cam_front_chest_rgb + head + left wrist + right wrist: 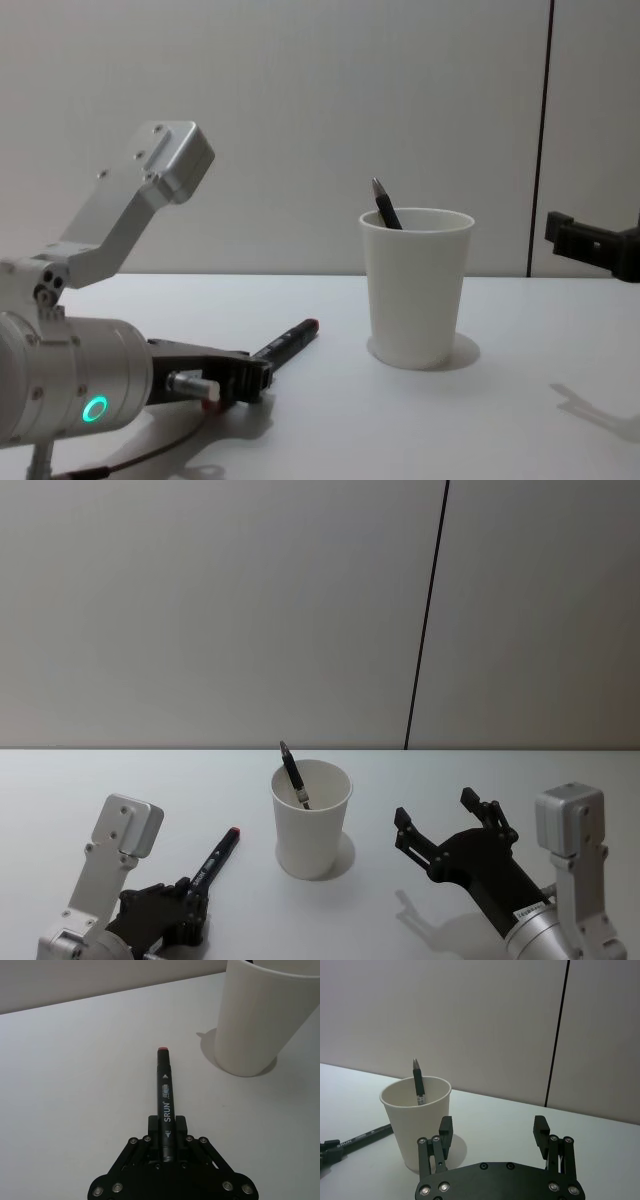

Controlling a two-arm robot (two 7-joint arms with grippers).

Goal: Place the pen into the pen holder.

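The left hand (pixel 166 1127) grips the tail of the pen (pixel 165 1085), held low over the desk (pixel 80 780) with its red tip aimed past the cup (pixel 312 830), near on its right. Another pen (pixel 293 772) leans inside. The right hand (pixel 435 808) hovers wide to the right of the cup. The grasp looks made; the next move calls for lifting, tipping the pen upright and clearing the rim.
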